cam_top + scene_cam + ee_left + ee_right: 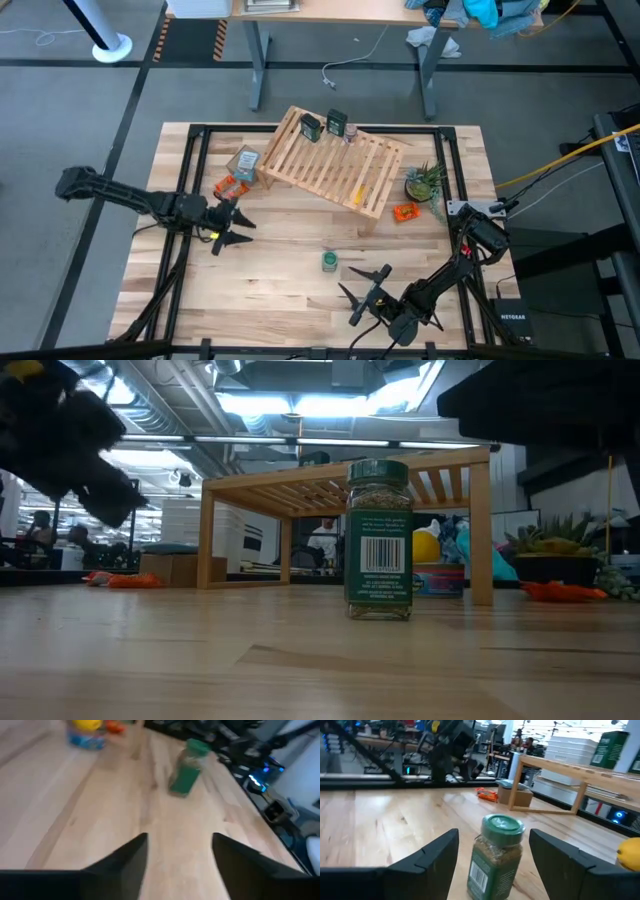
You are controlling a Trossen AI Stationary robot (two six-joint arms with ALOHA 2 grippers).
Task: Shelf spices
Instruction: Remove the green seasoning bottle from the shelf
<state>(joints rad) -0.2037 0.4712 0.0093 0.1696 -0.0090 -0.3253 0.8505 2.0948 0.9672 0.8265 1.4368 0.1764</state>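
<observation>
**Inspector:** Start with the surface.

**Operator:** I see a pale wood worktop on a black frame, with grey floor around it. Going left to right: the left hand hangs over the left part of the worktop, fingers parted and nothing between them. Near it, further back, are a tan box and an orange piece. The shelf stands at the back centre with two dark jars on its far edge.

**Inspector:** And the item in question?

**Operator:** The green jar stands upright on the open worktop, in front of the shelf and well apart from it. Its long axis is vertical, lid up. I cannot make out whether it is the small glass jar.

**Inspector:** Which arm is nearer?

**Operator:** The right one. The right hand sits just beside the jar, on the near-right side. Its wrist view shows the jar standing ahead of the two fingers, which are spread wider than the jar and do not touch it. So that hand is released, not gripping. The left hand points towards the jar from well apart.

**Inspector:** Your judgement?

**Operator:** The right hand must still move forward and down before it can clench on the jar.
</observation>
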